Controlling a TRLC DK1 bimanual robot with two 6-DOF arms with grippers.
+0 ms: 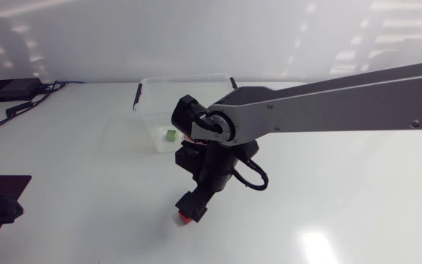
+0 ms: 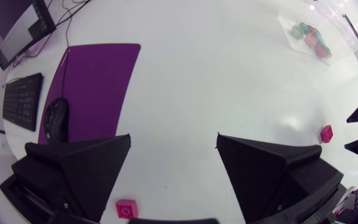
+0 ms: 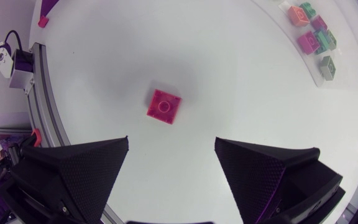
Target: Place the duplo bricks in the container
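We're hanging our right gripper [image 3: 171, 139] over the middle of the table [image 3: 229, 74], fingers spread wide and not pinching anything. 1 pink brick [image 3: 164, 106] is lying flat on the white top just ahead of those fingers, with nothing touching it. From the head camera it's peeking out right under the gripper's tip. The clear container [image 1: 185, 76] is sitting behind our right arm [image 1: 328, 110], toward the far edge, and it's holding several bricks [image 3: 307, 42], pink and green ones among them. Our left gripper [image 2: 174, 135] is spread wide too, gripping nothing. A 2nd pink brick [image 2: 126, 209] is lying on the table between its fingers, not pinched.
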